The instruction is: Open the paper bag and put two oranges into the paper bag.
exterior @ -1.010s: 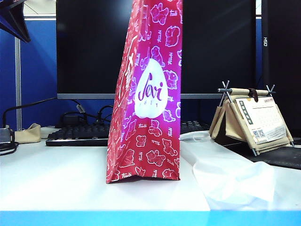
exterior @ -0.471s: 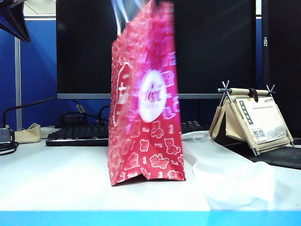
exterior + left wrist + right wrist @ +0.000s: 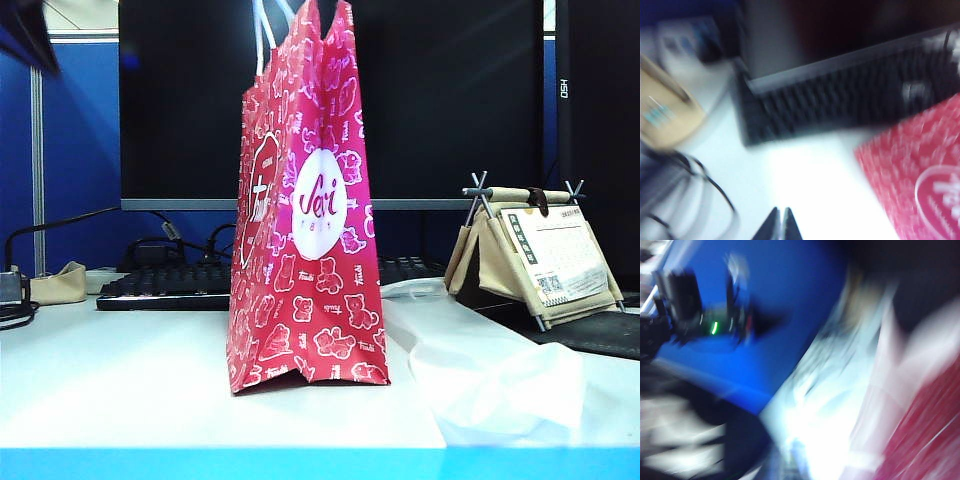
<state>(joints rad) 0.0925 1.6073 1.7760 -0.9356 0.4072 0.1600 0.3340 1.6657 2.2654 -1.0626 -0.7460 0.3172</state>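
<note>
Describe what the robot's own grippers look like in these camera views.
Little shows. In the left wrist view, the left gripper appears as two dark, pointed fingertips pressed together over the white table. The right gripper cannot be made out: the right wrist view is smeared with motion blur. The exterior view shows neither gripper, and no gripper markings are readable.

1. The paper bag (image 3: 310,250) bears a white oval reading "Sevi" in red script.
2. Small "Trudi" wordmarks repeat among its bear outlines.
3. The dark monitor (image 3: 590,100) edge reads "OSD" vertically.
4. The desk calendar (image 3: 555,255) print is illegible.
</note>
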